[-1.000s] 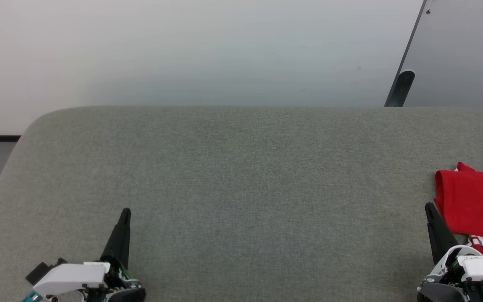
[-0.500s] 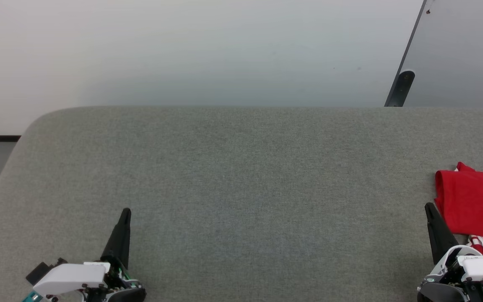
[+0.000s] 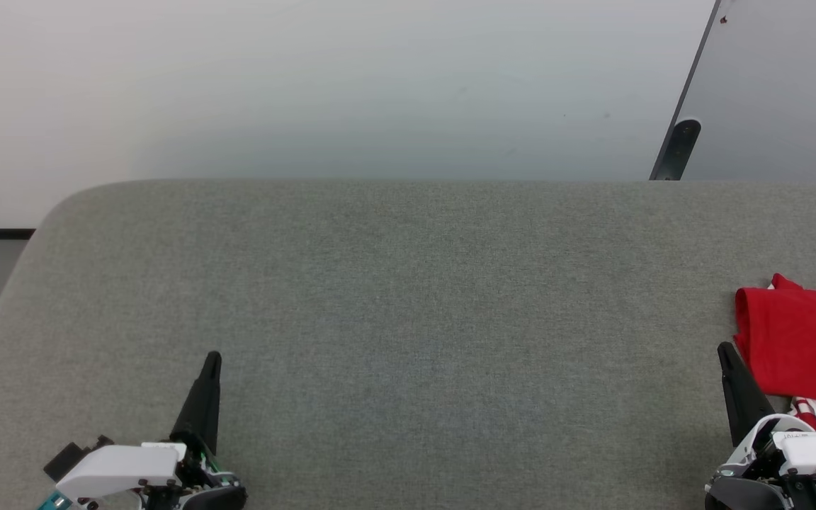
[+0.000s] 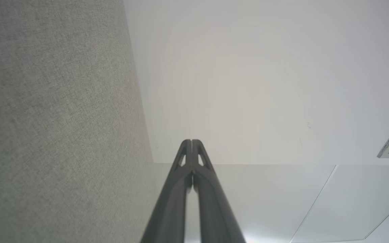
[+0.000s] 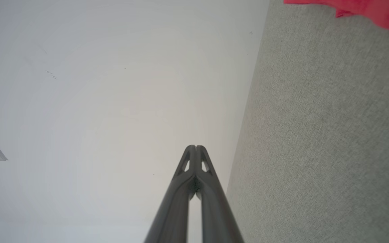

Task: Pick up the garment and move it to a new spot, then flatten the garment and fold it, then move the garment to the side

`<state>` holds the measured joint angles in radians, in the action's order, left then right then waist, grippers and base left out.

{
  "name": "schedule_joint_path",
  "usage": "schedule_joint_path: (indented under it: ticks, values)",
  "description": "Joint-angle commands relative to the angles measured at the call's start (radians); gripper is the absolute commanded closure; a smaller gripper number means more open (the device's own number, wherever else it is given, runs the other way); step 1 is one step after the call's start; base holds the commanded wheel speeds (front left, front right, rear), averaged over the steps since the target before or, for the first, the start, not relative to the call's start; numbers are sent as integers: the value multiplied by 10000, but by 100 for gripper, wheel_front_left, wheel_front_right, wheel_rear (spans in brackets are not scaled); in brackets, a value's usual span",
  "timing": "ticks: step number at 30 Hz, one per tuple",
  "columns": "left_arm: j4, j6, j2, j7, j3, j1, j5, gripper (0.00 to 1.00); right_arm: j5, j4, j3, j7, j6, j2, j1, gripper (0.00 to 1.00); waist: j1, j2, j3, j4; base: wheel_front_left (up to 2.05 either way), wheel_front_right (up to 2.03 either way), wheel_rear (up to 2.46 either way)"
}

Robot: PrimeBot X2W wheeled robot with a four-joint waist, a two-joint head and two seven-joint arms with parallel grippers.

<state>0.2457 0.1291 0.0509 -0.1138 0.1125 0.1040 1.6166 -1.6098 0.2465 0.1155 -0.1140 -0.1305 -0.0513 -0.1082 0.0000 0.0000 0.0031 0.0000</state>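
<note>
**Folded red jersey at the right edge, both grippers closed and empty**

A grey, coarsely woven fabric surface with a rounded far-left corner (image 3: 408, 297) fills most of the head view, matte and flat, below a smooth pale wall (image 3: 323, 85). A light grey flat panel with a dark edge (image 3: 776, 92) stands at the upper right.

The garment, a red knit jersey (image 3: 801, 340), lies on the grey surface at its far right edge, folded into a soft-cornered block and cut off by the picture's border. At its near side a white strip with red stripes and a small black mark peeks out. That mark may be part of a printed figure, but too little shows to read.

The left gripper (image 3: 211, 358), two long dark tapered fingers on a white housing, hovers at the lower left with its jaws pressed together, holding nothing. The right gripper (image 3: 723, 348) is likewise clamped tight and empty. Its tip stands just beside the jersey's left edge, and whether it touches cannot be told.
</note>
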Motion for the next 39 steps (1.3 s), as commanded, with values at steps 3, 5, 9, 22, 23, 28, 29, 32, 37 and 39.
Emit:
schedule_joint_path:
  ticks: [3,5,9,22,23,28,29,32,37,39]
  values:
    - [18,52,-14,-2,30,107,-42,100,-58,4,-39,28,-4,35,-29,100,0,0,0,0,0,0,0]
    - [18,52,-15,-3,30,107,-43,100,-58,4,-39,28,-4,35,-29,100,0,0,0,0,0,0,0]
    - [18,52,-16,-4,33,107,-46,100,-58,4,-39,28,-4,35,-29,100,0,0,0,0,0,0,0]
    - [17,52,-18,-11,37,107,-51,100,-59,4,-40,28,-4,36,-29,100,0,0,0,0,0,0,0]
    - [17,52,-19,-11,36,107,-52,100,-59,4,-40,28,-4,36,-29,100,0,0,0,0,0,0,0]
    - [17,52,-19,-13,40,108,-53,100,-59,4,-40,28,-4,36,-29,100,0,0,0,0,0,0,0]
    - [17,52,-19,-14,41,108,-53,100,-59,4,-40,28,-4,36,-29,100,0,0,0,0,0,0,0]
    - [17,52,-21,-15,39,108,-54,100,-59,4,-40,29,-4,36,-29,100,0,0,0,0,0,0,0]
    - [17,52,-21,-17,42,107,-47,100,-59,4,-39,29,-4,36,-29,100,0,0,0,0,0,0,0]
    - [17,52,-21,-18,41,107,-48,100,-59,4,-39,29,-4,36,-29,100,0,0,0,0,0,0,0]
